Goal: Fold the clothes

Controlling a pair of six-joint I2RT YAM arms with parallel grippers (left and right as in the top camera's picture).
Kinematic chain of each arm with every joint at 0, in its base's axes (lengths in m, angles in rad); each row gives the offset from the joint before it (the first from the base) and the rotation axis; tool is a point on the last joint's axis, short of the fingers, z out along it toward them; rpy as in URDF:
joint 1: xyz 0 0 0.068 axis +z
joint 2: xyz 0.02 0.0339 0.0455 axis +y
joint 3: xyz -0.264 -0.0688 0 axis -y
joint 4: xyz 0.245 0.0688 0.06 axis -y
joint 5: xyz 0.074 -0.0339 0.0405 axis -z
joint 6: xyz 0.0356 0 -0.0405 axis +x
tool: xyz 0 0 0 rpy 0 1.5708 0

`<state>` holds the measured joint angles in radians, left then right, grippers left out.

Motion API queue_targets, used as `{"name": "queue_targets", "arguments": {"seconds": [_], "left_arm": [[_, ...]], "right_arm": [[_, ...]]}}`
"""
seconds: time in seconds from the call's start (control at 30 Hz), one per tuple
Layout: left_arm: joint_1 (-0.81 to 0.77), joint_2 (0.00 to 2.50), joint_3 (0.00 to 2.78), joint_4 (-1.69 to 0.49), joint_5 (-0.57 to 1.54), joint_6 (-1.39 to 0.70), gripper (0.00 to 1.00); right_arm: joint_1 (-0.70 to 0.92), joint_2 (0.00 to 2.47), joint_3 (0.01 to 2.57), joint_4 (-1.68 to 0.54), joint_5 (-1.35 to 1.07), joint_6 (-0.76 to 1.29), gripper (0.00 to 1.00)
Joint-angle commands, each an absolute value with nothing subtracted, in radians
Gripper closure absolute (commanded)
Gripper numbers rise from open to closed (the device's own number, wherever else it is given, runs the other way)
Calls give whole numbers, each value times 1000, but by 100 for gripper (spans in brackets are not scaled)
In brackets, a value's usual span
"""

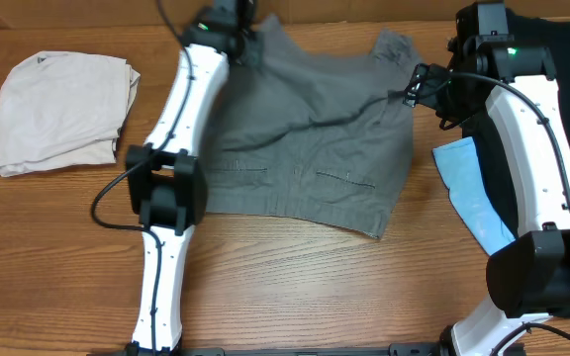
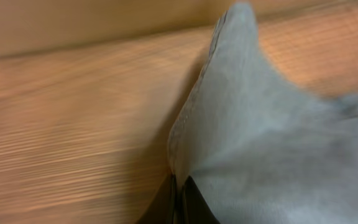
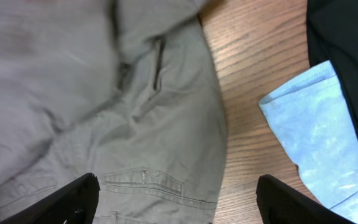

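Observation:
The grey shorts (image 1: pixel 305 138) lie spread on the wooden table, waistband toward the near side and legs toward the far side. My left gripper (image 1: pixel 240 40) is at the far left leg. In the left wrist view its jaws are pressed together on the hem of the shorts (image 2: pixel 272 137), which rises in a peak above the fingertips (image 2: pixel 188 202). My right gripper (image 1: pixel 419 87) hovers over the right edge of the shorts (image 3: pixel 104 106). Its two black fingers (image 3: pixel 73 199) stand wide apart with nothing between them, the pocket seam below.
A cream-white folded garment (image 1: pixel 62 109) lies at the left of the table. A black garment (image 1: pixel 552 59) and a light-blue one (image 1: pixel 468 188) lie at the right, under and beside the right arm. Bare wood runs along the near edge.

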<state>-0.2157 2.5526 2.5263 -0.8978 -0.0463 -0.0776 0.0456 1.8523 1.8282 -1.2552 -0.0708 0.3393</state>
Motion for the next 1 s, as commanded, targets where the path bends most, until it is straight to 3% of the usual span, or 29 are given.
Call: {"name": "queue_targets", "arguments": {"seconds": [0.0,0.47,0.5,0.57,0.67,0.7,0.97], "left_arm": [[-155,2547,2656,-979,-115,-133,96],[33,2547,2693,-1130,-213,-188,96],[41,2547,2693,-1131,-212,-188,90],[50,2547,2693,-1143,-212,-187,68],[56,2547,2693,-1177,-211,-183,12],[57,2545,2693,-1191,-210,-180,0],[53,2437,2711,-1475,-91,-180,0]], "right_arm": [[44,1849,1777,-1226,-62,340,16],[45,1854,1622,-1179,-100,340,16],[45,1854,1614,-1179,-111,340,16],[46,1854,1595,-1179,-129,340,16],[52,1854,1555,-1183,-160,334,16],[59,1854,1538,-1187,-167,330,16],[144,1853,1433,-1205,-204,318,16]]}}
